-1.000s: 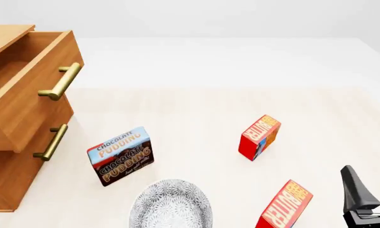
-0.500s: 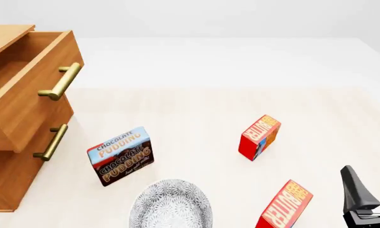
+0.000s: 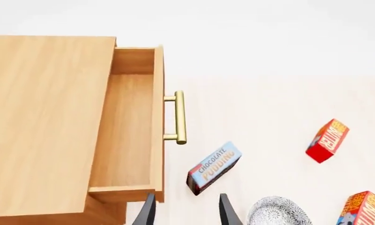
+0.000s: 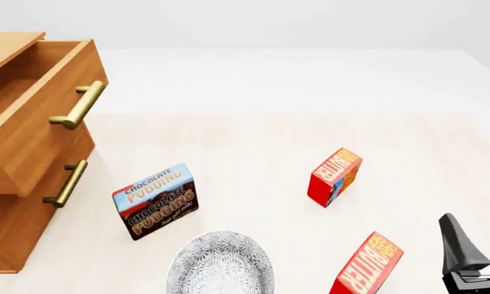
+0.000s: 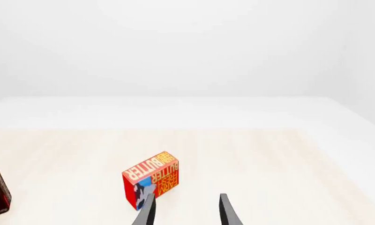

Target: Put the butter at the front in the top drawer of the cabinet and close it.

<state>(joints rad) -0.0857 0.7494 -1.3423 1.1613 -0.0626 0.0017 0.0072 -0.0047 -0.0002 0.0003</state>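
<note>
My right end effector [image 4: 478, 245] waits at the lower right of the front view, its dark fingers spread apart with nothing between them, just beside the butter [image 4: 367, 264] I am after, the nearer of two look-alike red cartons, standing tilted at the bottom edge of the frame right of centre, its base cut off. The second butter carton [image 4: 335, 176] stands farther up the bench [image 4: 253, 135], near mid-frame, and it is this one that my right wrist view shows just beyond my fingertips. My left end effector [image 3: 184, 213] shows only as two parted finger tips at the bottom of its own wrist view, empty, hovering near the corner of the top drawer [image 4: 41, 122], which stands pulled out of the cabinet [image 4: 16, 226] at the left edge of the front view. A chocolate pudding box [image 4: 155, 201] and a patterned grey bowl [image 4: 220, 263] lie between cabinet and cartons. I judge the butter a light, stiff cardboard pack with smooth printed faces that could slip, so I would close across its two broad faces at mid-height. The drawer's interior is only partly visible in the front view, and my right arm is cropped by the frame's corner.
</note>
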